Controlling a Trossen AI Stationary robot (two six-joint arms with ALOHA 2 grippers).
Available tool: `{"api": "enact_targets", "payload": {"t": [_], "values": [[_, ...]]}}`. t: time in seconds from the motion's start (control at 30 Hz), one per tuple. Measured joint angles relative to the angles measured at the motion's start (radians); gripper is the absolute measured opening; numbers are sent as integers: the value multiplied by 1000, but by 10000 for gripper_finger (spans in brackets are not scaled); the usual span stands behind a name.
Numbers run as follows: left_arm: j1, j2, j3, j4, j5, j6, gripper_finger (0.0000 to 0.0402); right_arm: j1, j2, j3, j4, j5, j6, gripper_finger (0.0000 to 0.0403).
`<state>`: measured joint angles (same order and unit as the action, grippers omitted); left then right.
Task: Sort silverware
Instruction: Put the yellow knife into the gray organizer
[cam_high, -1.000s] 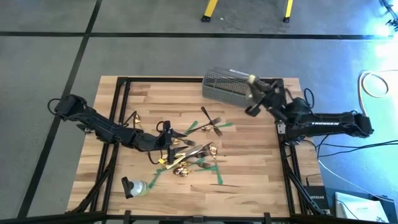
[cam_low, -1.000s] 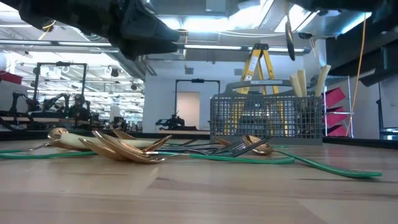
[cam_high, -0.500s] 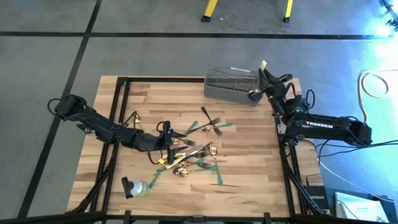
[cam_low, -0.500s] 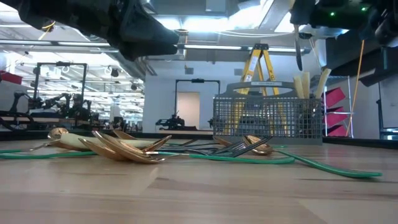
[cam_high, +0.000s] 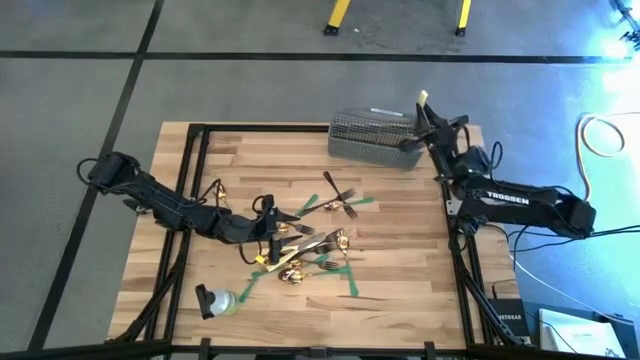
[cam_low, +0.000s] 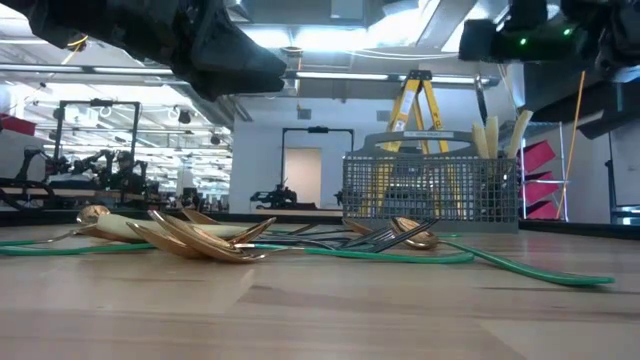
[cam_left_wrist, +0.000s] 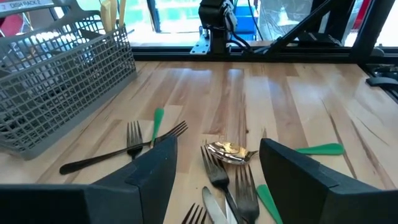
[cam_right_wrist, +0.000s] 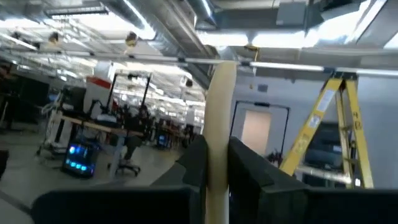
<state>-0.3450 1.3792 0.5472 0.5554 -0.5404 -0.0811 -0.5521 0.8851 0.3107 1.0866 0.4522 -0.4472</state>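
Gold spoons and dark forks lie heaped mid-table (cam_high: 305, 250) (cam_low: 200, 238), and two more forks (cam_high: 340, 197) rest flat nearer the grey mesh basket (cam_high: 368, 138) (cam_low: 430, 185). Cream knife handles (cam_low: 488, 135) stick up from the basket's right end. My left gripper (cam_high: 272, 222) (cam_left_wrist: 214, 180) hovers open just over the heap, with forks and a spoon (cam_left_wrist: 229, 151) ahead of its fingers. My right gripper (cam_high: 418, 125) (cam_right_wrist: 217, 168) is at the basket's right end, raised, shut on a cream-handled knife (cam_high: 423, 100). My right gripper pinches the knife's cream handle (cam_right_wrist: 217, 146) between its two fingers, which lie across it. The fingers slant upward and the handle's free end (cam_right_wrist: 222, 71) stands up past them. The knife is lifted clear of the table; its lower part is hidden by the gripper.
Green handles lie among the cutlery. A small dark and pale object (cam_high: 215, 300) sits near the front left. Black frame rails (cam_high: 190, 170) run along the table's sides. Bare wood lies at the front right.
My right gripper has swung with the knife from the basket's near right corner toward the table's far edge, ending at the basket's right end. It has tipped upward, bringing the cream handle more upright. The left arm has kept still.
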Motion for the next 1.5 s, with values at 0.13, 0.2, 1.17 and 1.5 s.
{"api": "enact_targets", "payload": {"t": [0.13, 0.2, 1.17, 1.5], "values": [[0, 0, 0, -1, 0, 2, 213, -51, 73, -10, -17, 0, 63, 24], [0, 0, 0, -1, 0, 2, 213, -87, 109, -21, -14, -5, 96, 24], [0, 0, 0, -21, 0, -16, 213, -262, 205, -217, 300, -43, 310, 77], [0, 0, 0, -21, 0, -16, 213, -260, 206, -219, 301, -59, 328, 89]]}}
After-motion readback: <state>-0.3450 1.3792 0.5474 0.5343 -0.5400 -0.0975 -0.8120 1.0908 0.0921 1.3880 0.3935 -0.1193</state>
